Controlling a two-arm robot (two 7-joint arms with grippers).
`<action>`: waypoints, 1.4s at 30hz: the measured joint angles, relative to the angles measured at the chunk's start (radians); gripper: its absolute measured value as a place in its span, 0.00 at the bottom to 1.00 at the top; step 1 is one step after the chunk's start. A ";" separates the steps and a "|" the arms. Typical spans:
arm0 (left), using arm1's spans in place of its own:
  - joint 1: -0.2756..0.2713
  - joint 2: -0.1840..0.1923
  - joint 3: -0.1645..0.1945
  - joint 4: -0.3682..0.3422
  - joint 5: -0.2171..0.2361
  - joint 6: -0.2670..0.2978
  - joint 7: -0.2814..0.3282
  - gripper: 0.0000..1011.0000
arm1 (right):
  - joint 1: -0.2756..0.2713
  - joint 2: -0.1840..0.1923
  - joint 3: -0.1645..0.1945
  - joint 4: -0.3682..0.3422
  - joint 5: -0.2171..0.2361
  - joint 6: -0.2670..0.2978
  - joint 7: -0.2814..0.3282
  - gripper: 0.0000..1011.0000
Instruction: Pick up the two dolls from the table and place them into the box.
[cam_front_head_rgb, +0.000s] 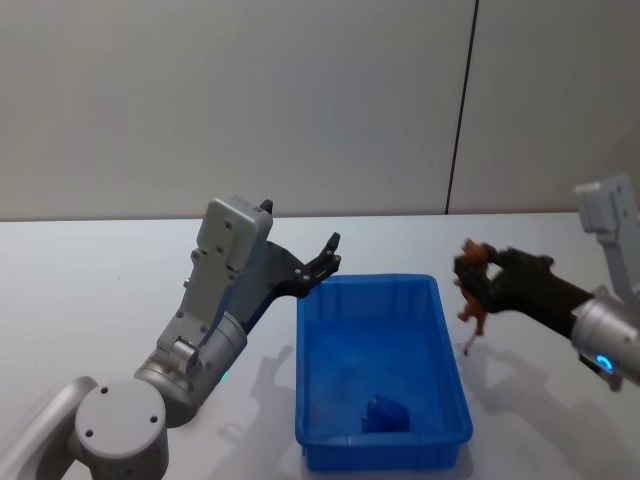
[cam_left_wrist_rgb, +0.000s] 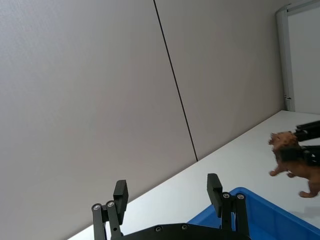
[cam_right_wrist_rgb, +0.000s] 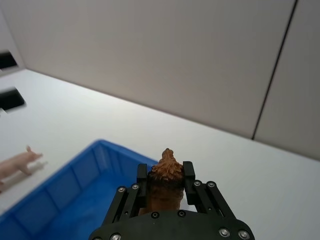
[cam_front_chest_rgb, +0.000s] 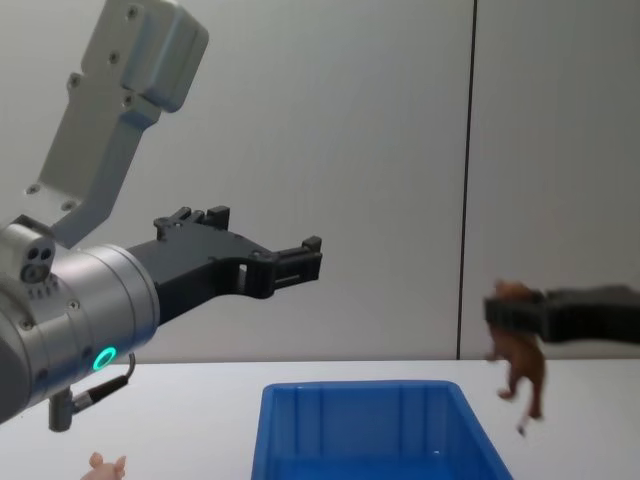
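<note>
1. Right pincer (cam_front_head_rgb: 472, 268), right-centre of head view, is clamped on the brown doll (cam_front_head_rgb: 474, 292). The doll hangs in the air, legs down, just right of the box's upper-right corner in the frame.
2. Box (cam_front_head_rgb: 380, 281): blue, bottom-centre of head view, sitting on the white desk (cam_front_head_rgb: 100, 300).
3. Left pincer (cam_front_head_rgb: 328, 255), centre-left of head view, is spread wide w/ nothing in it. It is raised off the desk by the box's upper-left corner, tips aimed toward upper right.
4. Pink doll (cam_front_chest_rgb: 105, 466): lower-left corner of chest view, on the desk, left of the box and apart from it, under the left arm.
5. Right wrist view: brown doll's head sticks up btw the 2 fingers at bottom-centre, 1 finger on each side of it. The box is at lower left. The pink doll is at the left edge, on the desk outside the box.
</note>
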 joint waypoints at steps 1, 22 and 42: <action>0.000 0.000 0.000 0.000 0.000 0.000 0.000 0.99 | 0.011 -0.010 -0.004 -0.001 0.001 -0.007 0.005 0.40; 0.000 0.000 0.000 0.000 0.000 0.000 0.000 0.99 | 0.080 -0.098 -0.070 0.056 0.007 0.000 0.054 0.40; 0.000 0.000 0.000 0.000 0.000 0.000 0.000 0.99 | 0.079 -0.117 -0.098 0.112 0.008 0.019 0.056 0.81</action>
